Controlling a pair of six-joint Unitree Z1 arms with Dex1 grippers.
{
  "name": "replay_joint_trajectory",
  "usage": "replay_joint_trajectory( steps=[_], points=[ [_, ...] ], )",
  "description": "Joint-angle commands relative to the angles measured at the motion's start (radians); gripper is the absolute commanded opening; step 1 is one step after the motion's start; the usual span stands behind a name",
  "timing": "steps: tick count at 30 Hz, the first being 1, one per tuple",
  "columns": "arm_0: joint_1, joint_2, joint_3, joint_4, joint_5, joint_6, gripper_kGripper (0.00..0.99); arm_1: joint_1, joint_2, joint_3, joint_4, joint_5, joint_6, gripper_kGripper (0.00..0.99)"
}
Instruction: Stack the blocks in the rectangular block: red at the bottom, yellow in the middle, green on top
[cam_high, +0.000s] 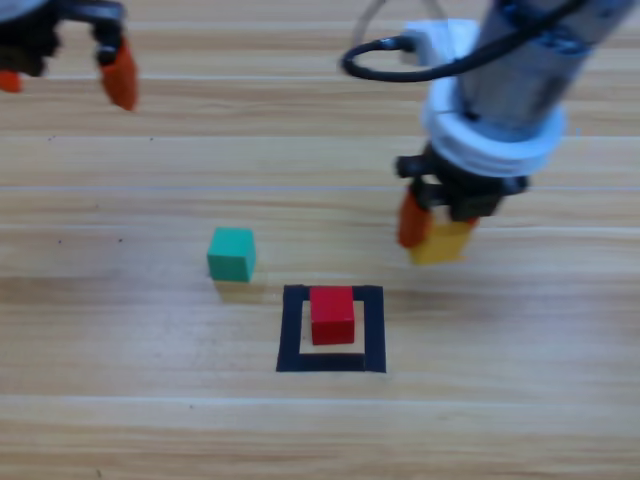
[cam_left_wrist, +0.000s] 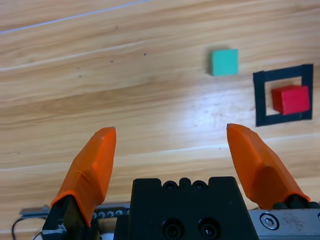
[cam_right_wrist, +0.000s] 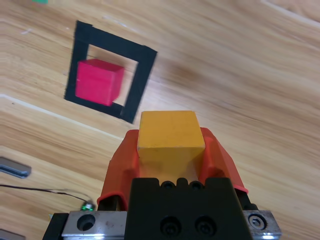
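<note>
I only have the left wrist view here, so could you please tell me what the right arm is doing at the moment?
Observer: The right gripper is shut on the yellow cube, off to the right of the tape square in the high view.
Operator: Thank you. Is the yellow cube over the red one yet?
Observer: Not yet; in the right wrist view the red cube lies ahead of the yellow one, inside the square.
Operator: And where is my own arm?
Observer: The left gripper sits at the high view's top left corner, open, far from the green cube.
</note>
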Motion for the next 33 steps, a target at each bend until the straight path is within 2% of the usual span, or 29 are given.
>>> replay_joint_trajectory(
  steps=[1, 6, 10, 33],
  points=[
    [0.027, -0.172, 0.198, -0.085, -0.034, 0.049, 0.948, 0.085, 0.226, -0.232, 0.151, -0.017, 0.052, 0.106],
    [0.035, -0.229, 0.286, -0.121, -0.063, 0.064, 0.948, 0.117, 0.355, -0.473, 0.299, -0.014, 0.093, 0.104],
    [0.035, -0.255, 0.339, -0.160, -0.078, 0.062, 0.948, 0.136, 0.396, -0.547, 0.323, -0.008, 0.119, 0.104],
    [0.041, -0.273, 0.513, -0.315, -0.123, 0.059, 0.946, 0.142, 0.462, -0.614, 0.357, -0.027, 0.208, 0.106]
  ],
)
